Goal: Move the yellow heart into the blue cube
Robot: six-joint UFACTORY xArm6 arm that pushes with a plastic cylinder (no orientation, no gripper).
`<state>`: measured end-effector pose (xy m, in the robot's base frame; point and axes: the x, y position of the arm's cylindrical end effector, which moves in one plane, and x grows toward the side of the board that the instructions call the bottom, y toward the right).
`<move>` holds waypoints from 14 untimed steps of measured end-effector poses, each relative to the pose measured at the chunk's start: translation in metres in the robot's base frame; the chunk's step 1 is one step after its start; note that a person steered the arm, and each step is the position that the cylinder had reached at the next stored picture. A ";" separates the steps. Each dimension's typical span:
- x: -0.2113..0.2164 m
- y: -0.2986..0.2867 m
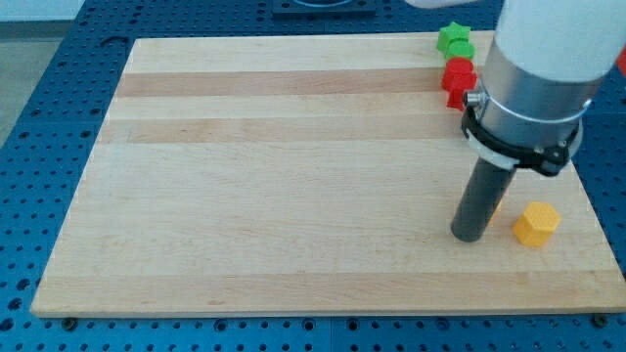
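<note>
My tip [470, 236] rests on the wooden board [293, 196] at the view's lower right. A yellow block [536, 224], which looks hexagonal, lies just to the tip's right, a small gap away. A thin yellow-orange sliver [497, 204] shows against the rod's right side; its shape cannot be made out. No blue cube shows in the view; the arm's wide body hides part of the board's right side.
A green star-like block [455, 40] sits at the board's top right edge. A second green block lies right below it, touching or nearly touching, and two red blocks lie below that one, partly behind the arm. Blue perforated table surrounds the board.
</note>
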<state>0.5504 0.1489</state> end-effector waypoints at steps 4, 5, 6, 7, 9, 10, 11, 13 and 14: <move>-0.038 0.037; -0.017 0.037; 0.006 0.028; -0.007 0.020; -0.056 0.032; -0.044 0.031; -0.023 0.003; -0.067 -0.003; -0.084 0.019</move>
<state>0.4661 0.1682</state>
